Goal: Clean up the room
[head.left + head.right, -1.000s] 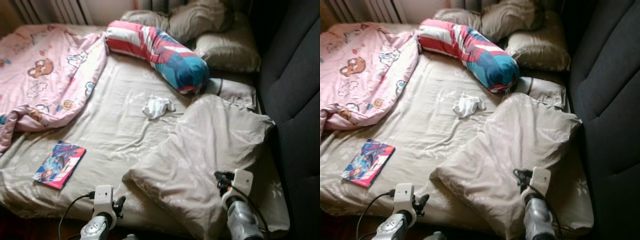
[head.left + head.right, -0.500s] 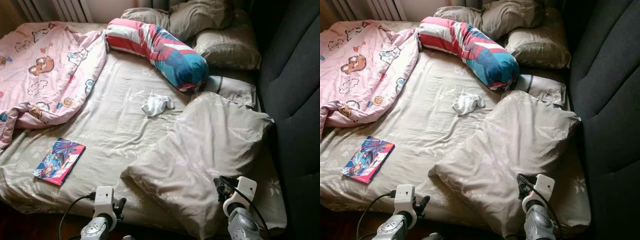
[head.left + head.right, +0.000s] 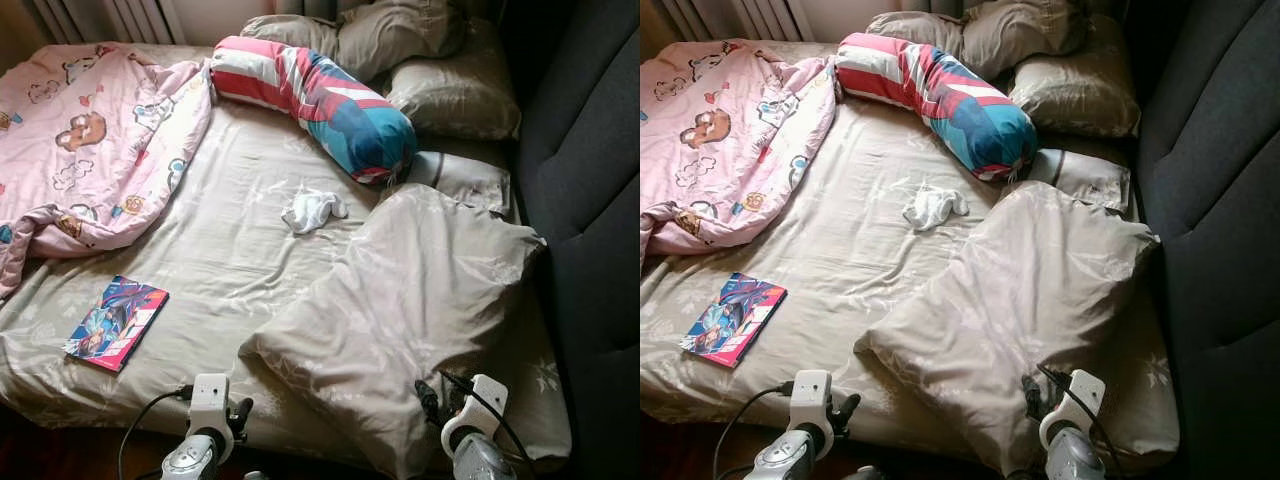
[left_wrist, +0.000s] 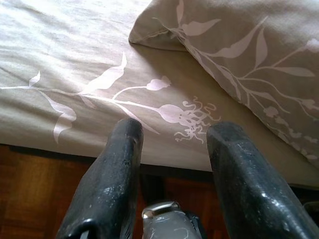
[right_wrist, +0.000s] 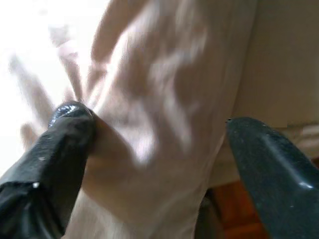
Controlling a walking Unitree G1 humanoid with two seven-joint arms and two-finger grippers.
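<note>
Between the spread fingers of the right gripper [image 5: 154, 149] the pillow [image 3: 420, 300] is being approached for a grasp (left gripper [image 4: 172, 164] also open, idle), so closing is called for next.

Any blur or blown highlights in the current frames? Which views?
Right wrist view: motion-blurred and blown out to white at one corner over the beige pillow. Left wrist view: sharp on the floral sheet, with glare on the left pincer's fingers. Eye views: evenly lit on the bed, while the dark headboard is underexposed.
</note>
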